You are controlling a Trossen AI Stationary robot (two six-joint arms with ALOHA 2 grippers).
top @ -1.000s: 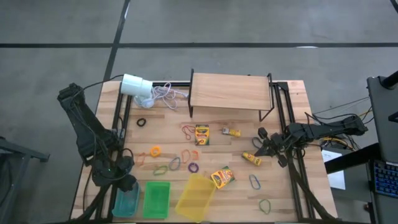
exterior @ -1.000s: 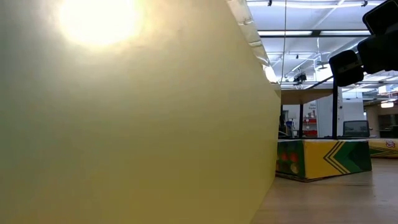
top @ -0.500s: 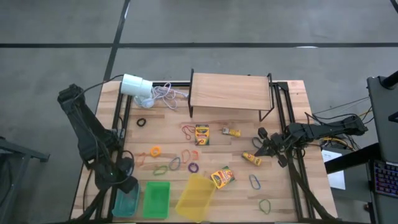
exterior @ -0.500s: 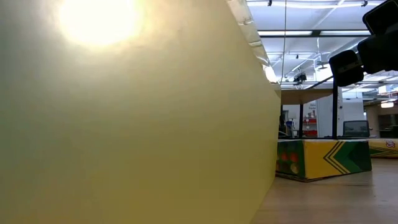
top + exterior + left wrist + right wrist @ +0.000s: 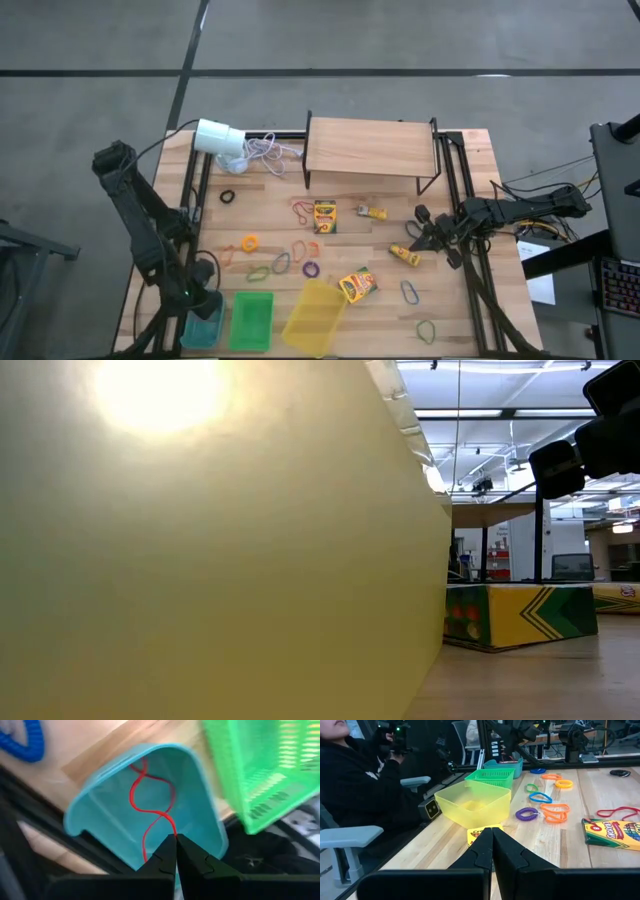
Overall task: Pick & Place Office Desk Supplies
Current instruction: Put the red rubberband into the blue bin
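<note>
My left gripper point(image 5: 205, 298) is shut on a red rubber band point(image 5: 150, 805) over the teal bin point(image 5: 203, 327) at the table's near left corner. Other bands lie flat on the table: orange point(image 5: 249, 242), purple point(image 5: 281, 263), blue point(image 5: 410, 292), green point(image 5: 427, 330) and black point(image 5: 227, 197). Two crayon boxes point(image 5: 325, 215) point(image 5: 358, 285) and two yellow packets point(image 5: 372, 211) point(image 5: 405, 255) also lie flat. My right gripper point(image 5: 418, 232) is shut and raised above the table point(image 5: 570, 460), just beside the nearer packet point(image 5: 481, 831). My left gripper pinches the red rubber band between its two fingertips at the band's upper end point(image 5: 172, 832), coming from above. The band hangs below the fingers in a slack twisted loop inside the teal bin point(image 5: 100, 815).
A green bin point(image 5: 251, 320) and a yellow bin point(image 5: 315, 315) stand beside the teal one; the yellow wall point(image 5: 200, 560) fills most of the low view. A wooden shelf point(image 5: 370, 148) stands at the far edge, with a white cylinder point(image 5: 218, 137) and its cord to its left. A person sits off the table's near edge.
My left gripper has moved toward the table's near edge, carrying the red band until it is over the teal bin. My right arm has kept still.
</note>
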